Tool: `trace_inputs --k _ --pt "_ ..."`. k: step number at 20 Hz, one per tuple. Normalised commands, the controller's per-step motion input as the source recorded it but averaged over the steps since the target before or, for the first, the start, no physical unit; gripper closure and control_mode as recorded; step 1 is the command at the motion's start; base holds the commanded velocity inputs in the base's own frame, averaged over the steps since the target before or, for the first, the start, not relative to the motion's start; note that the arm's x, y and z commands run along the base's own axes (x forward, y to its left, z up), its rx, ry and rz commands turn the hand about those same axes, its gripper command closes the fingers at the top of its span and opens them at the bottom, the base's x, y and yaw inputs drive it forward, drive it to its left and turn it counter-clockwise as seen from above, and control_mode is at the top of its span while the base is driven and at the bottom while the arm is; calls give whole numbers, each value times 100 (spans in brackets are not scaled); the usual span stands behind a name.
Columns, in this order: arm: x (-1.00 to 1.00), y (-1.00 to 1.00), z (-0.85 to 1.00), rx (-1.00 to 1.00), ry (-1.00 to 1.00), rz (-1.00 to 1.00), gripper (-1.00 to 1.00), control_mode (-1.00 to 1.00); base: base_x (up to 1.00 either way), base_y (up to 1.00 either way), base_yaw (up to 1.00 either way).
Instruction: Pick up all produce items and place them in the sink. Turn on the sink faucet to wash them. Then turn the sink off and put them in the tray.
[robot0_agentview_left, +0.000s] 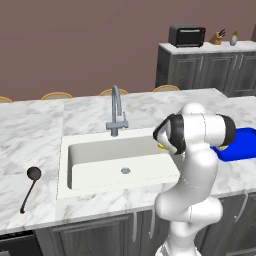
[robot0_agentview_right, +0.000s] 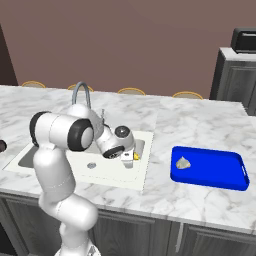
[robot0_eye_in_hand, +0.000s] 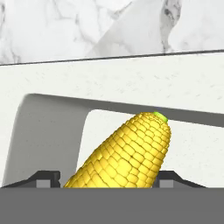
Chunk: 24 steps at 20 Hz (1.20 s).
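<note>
A: Marble, white with grey veins, runs across the left base view, and the sink (robot0_agentview_left: 95, 160) sits in it as an off-white rectangle with a round metal drain. The sink faucet (robot0_agentview_left: 116, 111) is a grey gooseneck at its back rim. A black ladle (robot0_agentview_left: 29, 187) lies on the counter to the left.

B: And the arm?

A: Its glossy white links cover the sink's right end; a sliver of yellow shows just beside them. The bright-blue tray (robot0_agentview_left: 245, 144) peeks out behind.

B: Right base view?

A: The gripper (robot0_agentview_right: 129, 159) hangs low over the sink's right end with a bit of yellow at it. The tray has rounded corners and a low rim, and a small beige item (robot0_agentview_right: 183, 162) lies in it.

B: Hand view?

A: The corn cob (robot0_eye_in_hand: 127, 155), bumpy yellow kernels with a green tip, lies between the two dark finger tips (robot0_eye_in_hand: 47, 178), inside the smooth basin. The tips stand apart on either side of it; I cannot tell whether they touch it.
</note>
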Motion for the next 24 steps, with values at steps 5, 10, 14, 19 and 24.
trace_inputs --k 5,10,14,19,24 --pt "-3 0 100 0 0 -6 100 -100 0 0 0" --pt "4 0 100 0 6 -8 100 -100 0 0 0" --pt "14 0 100 0 10 -10 100 -100 0 0 0" --pt "16 4 100 0 10 -8 100 -100 0 0 0" --pt "2 1 100 0 12 -5 100 -100 0 0 0"
